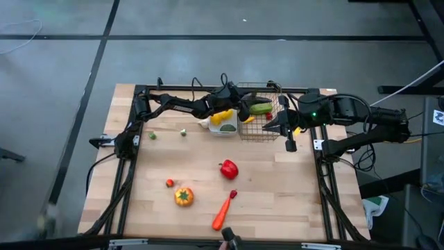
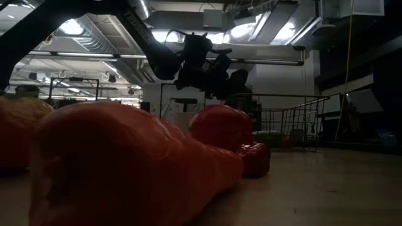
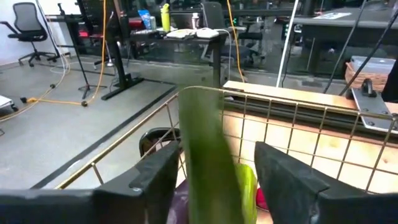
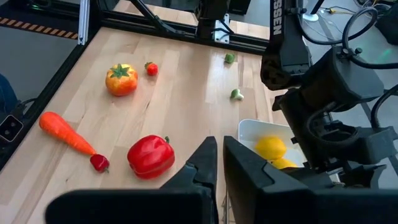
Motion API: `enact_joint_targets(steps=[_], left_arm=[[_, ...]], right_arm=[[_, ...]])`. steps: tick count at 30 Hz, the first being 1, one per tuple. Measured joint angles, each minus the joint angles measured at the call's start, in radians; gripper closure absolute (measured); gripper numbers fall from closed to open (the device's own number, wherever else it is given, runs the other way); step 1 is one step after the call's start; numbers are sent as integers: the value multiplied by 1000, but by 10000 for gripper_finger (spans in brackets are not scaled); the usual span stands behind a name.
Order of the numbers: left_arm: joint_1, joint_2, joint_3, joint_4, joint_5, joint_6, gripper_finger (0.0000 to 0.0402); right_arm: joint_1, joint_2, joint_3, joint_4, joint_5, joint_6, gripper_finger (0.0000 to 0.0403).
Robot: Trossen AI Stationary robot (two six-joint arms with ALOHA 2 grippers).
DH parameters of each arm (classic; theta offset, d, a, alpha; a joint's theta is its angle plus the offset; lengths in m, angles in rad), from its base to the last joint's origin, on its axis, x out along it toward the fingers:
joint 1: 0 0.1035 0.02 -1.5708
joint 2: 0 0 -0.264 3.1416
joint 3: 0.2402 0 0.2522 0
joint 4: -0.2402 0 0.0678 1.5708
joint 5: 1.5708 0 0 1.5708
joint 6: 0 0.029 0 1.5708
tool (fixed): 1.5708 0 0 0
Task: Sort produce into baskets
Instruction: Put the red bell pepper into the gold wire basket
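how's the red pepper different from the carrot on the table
The red pepper is deep red, short and blocky; the carrot is orange, long and tapered. In the high view the red pepper sits nearer the table's middle, while the carrot lies slanted closer to the front edge. A small red piece lies right at the carrot's end; the pepper stands alone. Both rest loose on the wooden table, unsorted.

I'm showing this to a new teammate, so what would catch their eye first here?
Probably the left end effector over the wire basket at the table's far edge, a green cucumber between its parted fingers. Next, the bright produce loose on the near half of the table: a red pepper, an orange tomato and a carrot. Yellow lemons sit in the white tray beside the basket.
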Motion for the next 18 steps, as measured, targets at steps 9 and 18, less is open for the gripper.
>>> enact_joint_targets(steps=[9,18], left_arm=[[0,-5,0,-1,-1,1,158],[-4,-119,0,-78,-2,19,157]], right_arm=[[0,10,0,-2,0,0,375],[0,39,-1,-8,-13,0,375]])
